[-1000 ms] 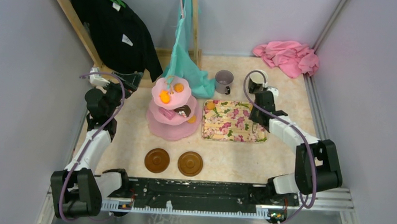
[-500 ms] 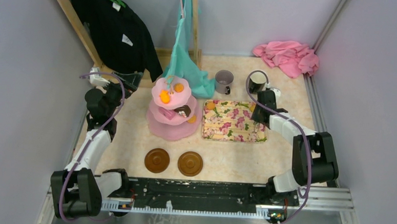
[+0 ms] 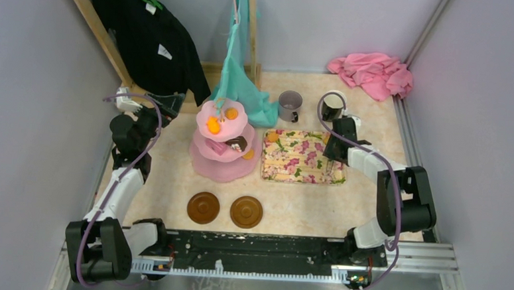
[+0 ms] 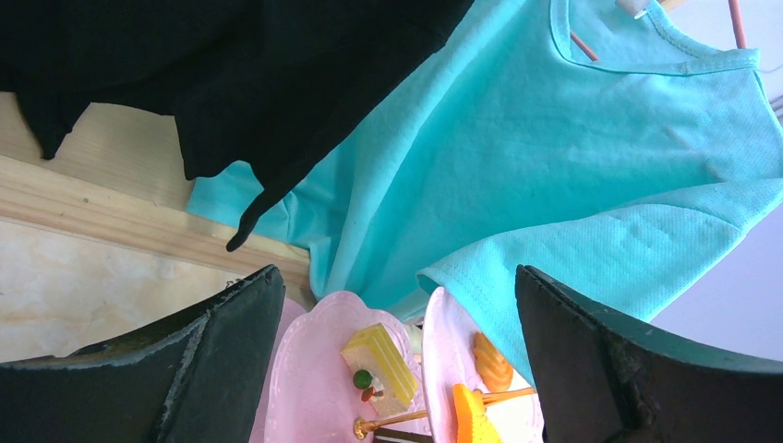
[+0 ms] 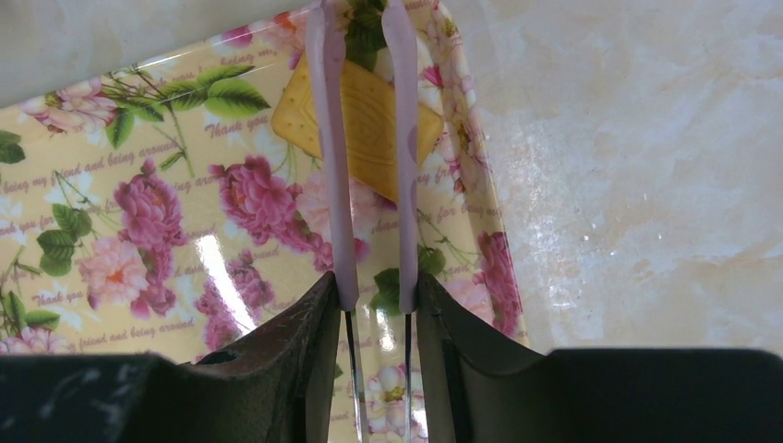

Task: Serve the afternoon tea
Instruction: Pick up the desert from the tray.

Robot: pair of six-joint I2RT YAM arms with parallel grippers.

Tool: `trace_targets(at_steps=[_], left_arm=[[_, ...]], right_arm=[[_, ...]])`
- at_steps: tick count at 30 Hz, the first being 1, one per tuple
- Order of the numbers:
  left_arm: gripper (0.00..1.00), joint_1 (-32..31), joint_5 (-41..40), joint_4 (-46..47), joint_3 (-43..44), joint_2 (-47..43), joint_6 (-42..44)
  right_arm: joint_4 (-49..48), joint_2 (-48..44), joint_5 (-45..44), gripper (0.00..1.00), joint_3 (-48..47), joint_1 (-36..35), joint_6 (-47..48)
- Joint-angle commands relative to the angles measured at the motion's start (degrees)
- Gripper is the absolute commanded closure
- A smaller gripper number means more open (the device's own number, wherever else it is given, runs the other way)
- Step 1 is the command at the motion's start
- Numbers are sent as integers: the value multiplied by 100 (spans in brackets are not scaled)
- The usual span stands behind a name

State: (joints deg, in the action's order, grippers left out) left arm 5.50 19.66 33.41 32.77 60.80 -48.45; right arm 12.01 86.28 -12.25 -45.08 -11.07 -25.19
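Right arm: over the last second it has dropped a little over the right end of the floral tray [image 3: 300, 164]. Its elbow has folded up closer to the bench [image 3: 364, 204]. Most of that move falls in the first half of the second; since then it has barely shifted.

Right claw [image 5: 374, 309]: narrow, clamped on a pair of pink-armed tongs [image 5: 328, 185]. The tongs point ahead over the tray. Both arms cross a yellow biscuit [image 5: 367, 115] lying close to the rim at one corner. The tips run out of the wrist view, so I cannot tell whether they touch the biscuit.

Left claw [image 4: 397, 295]: jaws wide, nothing between them. It is raised at the left of the bench, facing the pink stand [image 3: 221, 163], and has not moved.

Task items:
- The stand sits left of the tray and carries cakes on its tiers, including an orange cake [image 3: 213, 124] on the top one.
- The grey mug [image 3: 289, 105] and the black mug stand behind the tray.
- The two brown discs [image 3: 203, 207] lie side by side near the front, with nothing on them.

Reading: the approach looks finished and the tongs are lined up on the biscuit (presumably the next piece bound for the stand). The pick itself looks not yet made. The mugs and discs are not yet paired.
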Motion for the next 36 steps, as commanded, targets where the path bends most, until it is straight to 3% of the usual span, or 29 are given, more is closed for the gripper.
trace_targets(at_steps=[1,21,36], left_arm=[[1,-11,108,219,-8,-84,-41],[1,-10,132,218,2,-80,-56],[1,-9,135,219,-8,-74,-55]], right_arm=[[-134,-133,229,67,-13,44,-92],[452,-168,-54,66,-404,235,-31],[850,100,516,67,-414,265,120]])
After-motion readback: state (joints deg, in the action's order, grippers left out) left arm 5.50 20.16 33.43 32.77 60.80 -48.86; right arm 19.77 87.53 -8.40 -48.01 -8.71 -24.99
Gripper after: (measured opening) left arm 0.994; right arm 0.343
